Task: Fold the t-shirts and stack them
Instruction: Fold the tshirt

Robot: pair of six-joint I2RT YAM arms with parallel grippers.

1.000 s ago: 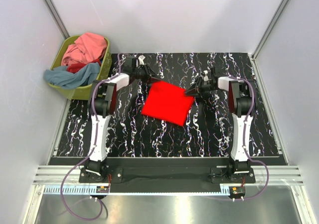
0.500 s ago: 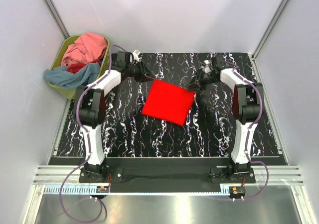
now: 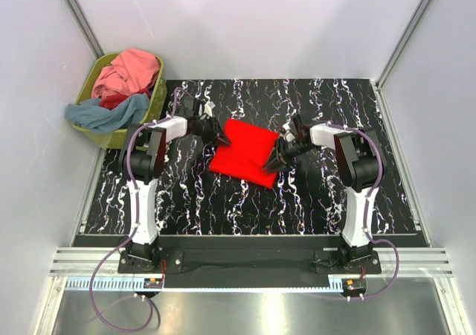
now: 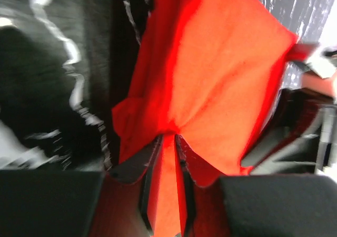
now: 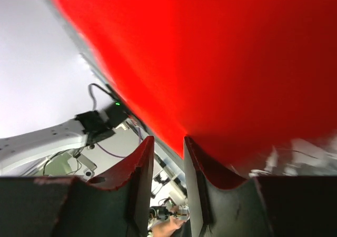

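The bright red t-shirt [image 3: 244, 153] lies folded into a rough square on the middle of the black marbled table [image 3: 186, 193]. My left gripper [image 3: 216, 135] is at its left edge, shut on the cloth. In the left wrist view a strip of red cloth [image 4: 210, 79] runs between the nearly closed fingers [image 4: 138, 163]. My right gripper [image 3: 274, 161] is over the shirt's right side. In the right wrist view its narrow jaws pinch the edge of the red cloth [image 5: 221, 52] at the tips. The pink [image 3: 134, 68] and grey-blue [image 3: 104, 113] shirts lie in the basket.
The olive-green basket [image 3: 152, 106] stands off the table's far left corner, heaped with shirts. Grey walls enclose the table on the left, back and right. The arm bases [image 3: 145, 249] sit on the near rail.
Both grippers have come down from the shirt's far corners and moved nearer. The right one swung in over the shirt's right side, and the shirt has shifted slightly toward the near left.
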